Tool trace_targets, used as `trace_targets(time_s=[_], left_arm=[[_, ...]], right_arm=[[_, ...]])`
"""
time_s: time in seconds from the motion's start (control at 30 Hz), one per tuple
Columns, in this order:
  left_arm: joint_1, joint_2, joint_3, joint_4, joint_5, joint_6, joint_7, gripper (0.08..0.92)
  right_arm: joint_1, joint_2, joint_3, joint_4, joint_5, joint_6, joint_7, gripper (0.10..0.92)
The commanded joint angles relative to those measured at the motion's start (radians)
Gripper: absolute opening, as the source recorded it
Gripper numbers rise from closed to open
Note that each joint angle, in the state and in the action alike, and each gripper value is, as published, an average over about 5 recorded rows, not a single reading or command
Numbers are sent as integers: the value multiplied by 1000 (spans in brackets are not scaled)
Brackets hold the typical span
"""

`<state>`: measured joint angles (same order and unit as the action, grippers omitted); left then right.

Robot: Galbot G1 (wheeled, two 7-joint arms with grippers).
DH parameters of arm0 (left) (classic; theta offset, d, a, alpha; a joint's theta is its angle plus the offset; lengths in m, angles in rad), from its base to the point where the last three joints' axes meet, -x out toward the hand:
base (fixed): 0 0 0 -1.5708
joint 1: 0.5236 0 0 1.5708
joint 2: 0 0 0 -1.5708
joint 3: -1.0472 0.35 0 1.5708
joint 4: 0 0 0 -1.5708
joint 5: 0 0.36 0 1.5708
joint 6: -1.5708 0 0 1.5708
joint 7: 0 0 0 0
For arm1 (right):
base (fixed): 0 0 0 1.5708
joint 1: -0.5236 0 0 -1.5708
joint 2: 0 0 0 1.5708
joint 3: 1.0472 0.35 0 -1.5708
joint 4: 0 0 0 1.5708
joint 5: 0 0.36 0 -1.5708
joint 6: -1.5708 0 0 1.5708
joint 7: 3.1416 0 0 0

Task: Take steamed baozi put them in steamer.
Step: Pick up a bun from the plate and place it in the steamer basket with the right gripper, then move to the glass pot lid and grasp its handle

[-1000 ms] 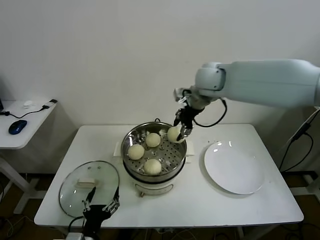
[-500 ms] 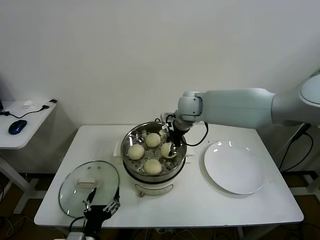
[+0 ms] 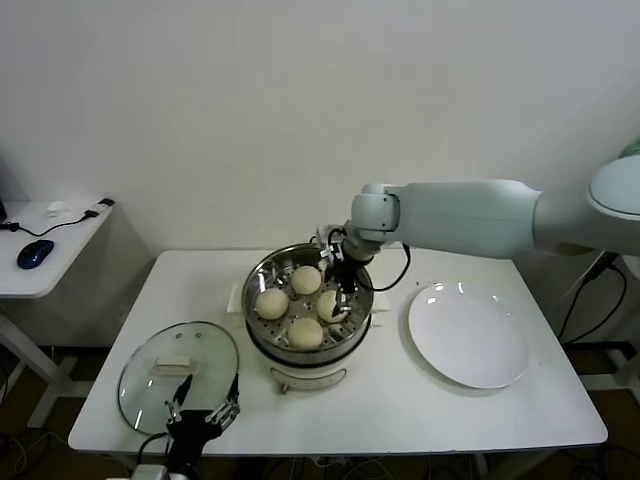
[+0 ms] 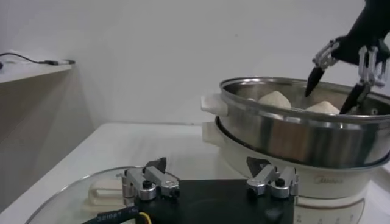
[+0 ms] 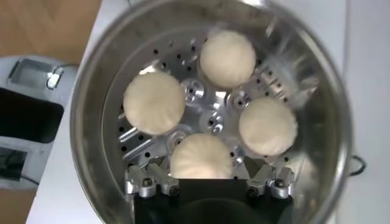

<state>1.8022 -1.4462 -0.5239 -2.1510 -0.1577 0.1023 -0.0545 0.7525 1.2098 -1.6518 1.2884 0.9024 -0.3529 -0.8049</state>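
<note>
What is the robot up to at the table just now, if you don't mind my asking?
The right gripper is down inside the round stainless-steel steamer, open around a pale round baozi bun resting on the perforated tray. All four buns are in the steamer, and the large white plate beside it is bare. The left gripper waits open at the table's near edge, by the round glass lid.

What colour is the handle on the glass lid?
White; the handle on the glass lid shows best in the head view.
</note>
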Motion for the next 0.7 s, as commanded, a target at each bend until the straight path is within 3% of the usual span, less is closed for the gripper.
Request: trace_targets(time_s=[0.03, 0.17, 0.33, 0.53, 0.7], left_arm=[[1, 2, 0, -5, -8, 0, 0, 823], [2, 4, -6, -14, -21, -12, -1, 823], [-5, 14, -9, -6, -23, -57, 2, 823], [-27, 21, -27, 2, -18, -83, -14, 823], [-49, 35, -55, 32, 10, -89, -20, 823]], right_arm=[[-4, -241, 258, 3, 44, 68, 145, 822], [-217, -399, 598, 2, -38, 51, 492, 823], [-514, -594, 974, 65, -77, 73, 715, 823], [-1173, -759, 1585, 171, -222, 167, 742, 823], [-1736, -685, 2106, 217, -290, 313, 682, 823]])
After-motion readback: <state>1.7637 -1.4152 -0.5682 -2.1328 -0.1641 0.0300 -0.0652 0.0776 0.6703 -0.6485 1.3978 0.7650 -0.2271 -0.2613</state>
